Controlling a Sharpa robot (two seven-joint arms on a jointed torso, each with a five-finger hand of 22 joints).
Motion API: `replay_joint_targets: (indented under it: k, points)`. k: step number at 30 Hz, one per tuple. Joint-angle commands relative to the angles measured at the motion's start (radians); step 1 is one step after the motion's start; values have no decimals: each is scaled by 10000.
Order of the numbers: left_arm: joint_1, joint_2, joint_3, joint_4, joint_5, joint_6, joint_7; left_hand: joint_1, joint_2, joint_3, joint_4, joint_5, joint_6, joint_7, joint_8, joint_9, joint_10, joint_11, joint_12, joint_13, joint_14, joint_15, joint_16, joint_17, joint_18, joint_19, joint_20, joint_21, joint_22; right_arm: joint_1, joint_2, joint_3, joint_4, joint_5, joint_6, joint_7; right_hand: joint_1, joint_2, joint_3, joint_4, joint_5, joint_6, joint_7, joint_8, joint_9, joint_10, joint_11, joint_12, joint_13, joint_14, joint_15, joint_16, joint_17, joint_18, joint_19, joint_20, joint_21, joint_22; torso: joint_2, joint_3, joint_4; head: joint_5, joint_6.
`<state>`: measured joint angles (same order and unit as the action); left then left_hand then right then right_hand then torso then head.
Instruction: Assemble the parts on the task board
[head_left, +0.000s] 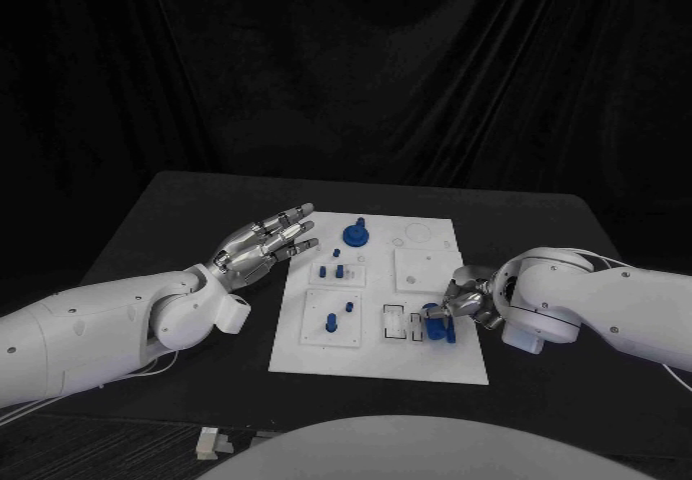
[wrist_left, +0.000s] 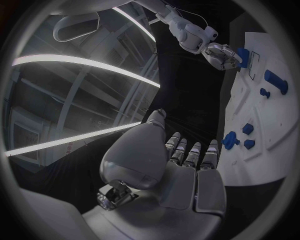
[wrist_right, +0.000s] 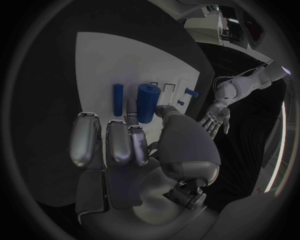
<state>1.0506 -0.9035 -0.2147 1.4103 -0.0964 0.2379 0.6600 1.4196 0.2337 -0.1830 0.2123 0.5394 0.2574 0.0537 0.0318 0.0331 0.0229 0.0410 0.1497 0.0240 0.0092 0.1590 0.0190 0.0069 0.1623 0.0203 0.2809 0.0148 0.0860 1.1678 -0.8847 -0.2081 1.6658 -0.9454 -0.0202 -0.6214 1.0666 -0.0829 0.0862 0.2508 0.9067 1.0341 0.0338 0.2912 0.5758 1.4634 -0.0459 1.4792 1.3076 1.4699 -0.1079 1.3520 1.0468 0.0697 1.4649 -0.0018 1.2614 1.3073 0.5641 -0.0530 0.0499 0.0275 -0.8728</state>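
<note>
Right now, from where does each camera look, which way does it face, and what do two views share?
Head view: from the head, down at the table and board; both arms, left hand, right hand.
Left wrist view: behind the open left hand, facing the board's edge.
Right wrist view: behind the right hand, holding a blue part over the board.
Shared: each wrist view shows the other hand.

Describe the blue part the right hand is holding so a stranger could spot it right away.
Start at the white task board mid-table and go to its near right corner, where the right hand rests. The blue cylinder pinched there is far thicker than the thin blue peg beside it.
</note>
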Motion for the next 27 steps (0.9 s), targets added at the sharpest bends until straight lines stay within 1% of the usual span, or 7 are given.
replay_joint_targets:
  k: [1, 7, 12, 14, 18, 25, 27]
  points:
    - [-17, 22, 8, 14, 48, 121, 73, 78, 50, 12, -66, 31, -20, 62, 30, 1, 12, 77, -40, 1, 34, 32, 45, 13, 168, 40, 29, 23, -14, 22, -30, 3, 50, 831, -479, -35, -101, 34, 3070, -3034, -227, -90, -1, 84, 102, 601, -27, -37, 1248, 243, -26, 11, -22, -41, 135, 16, -41, 1764, -5, -1, 0, 8, 2]
    - [-20, 12, 8, 9, 48, 126, 54, 86, 56, 19, -77, 36, -25, 58, 29, 0, 13, 90, -26, 3, 37, 37, 51, 15, 166, 39, 31, 22, -19, 70, -88, 3, 141, 1099, -653, 19, -235, 91, 3076, -3138, -806, -284, 7, 199, 299, 595, -18, -60, 1215, 238, -19, 2, -72, -34, 125, 24, -71, 1755, -3, -4, 1, 53, 2]
    - [-22, 6, 8, 6, 48, 127, 49, 86, 56, 19, -77, 36, -25, 58, 29, 0, 13, 90, -26, 3, 37, 37, 51, 15, 166, 39, 31, 22, -19, 198, -4, 4, 218, 1177, -736, 36, -284, 120, 3068, -3169, -1081, -442, 43, 169, 321, 599, 11, -57, 1219, 238, 1, 1, -89, -35, 124, 37, -74, 1753, 6, -3, 4, -38, 2]
    - [-23, 5, 8, 11, 48, 140, 46, 86, 56, 19, -77, 36, -25, 58, 29, 0, 13, 90, -26, 3, 37, 37, 51, 15, 166, 39, 31, 22, -19, 229, 124, 4, 196, 1194, -698, 31, -296, 136, 3069, -3168, -1117, -476, 52, 161, 324, 601, 19, -52, 1226, 240, 7, 7, -79, -38, 128, 42, -62, 1757, 11, -1, 5, -104, 2]
    - [-24, -1, 8, 15, 48, 149, 37, 90, 58, 22, -87, 39, -18, 44, 30, 1, 23, 135, 1, 8, 38, 45, 55, 16, 165, 37, 33, 21, -26, 245, 344, 3, 100, 1206, -510, 13, -345, 163, 3055, -3146, -1195, -557, 75, 146, 332, 590, 39, -73, 1195, 236, 23, -3, -109, -36, 124, 53, -73, 1754, 7, -1, 1, -113, 2]
    - [-25, -6, 8, 25, 48, 167, 56, 90, 62, 25, -94, 38, -18, 39, 30, 2, 32, 179, 21, 11, 41, 54, 59, 17, 163, 30, 34, 15, -52, 220, 728, 2, -118, 1134, -318, -20, -432, 270, 2978, -3098, -1679, -749, 110, 214, 378, 584, 76, -80, 1182, 234, 58, 4, -119, -37, 120, 90, -76, 1753, -8, -2, 16, -66, 2]
    - [-25, -6, 8, 26, 48, 170, 60, 90, 62, 25, -94, 38, -18, 39, 30, 2, 32, 179, 21, 11, 41, 54, 59, 17, 163, 30, 34, 15, -52, 212, 797, 2, -164, 1104, -297, -26, -484, 313, 2921, -3049, -1968, -836, 121, 247, 388, 579, 90, -89, 1165, 229, 73, -4, -147, -32, 113, 107, -101, 1746, -10, -7, 23, -76, 2]
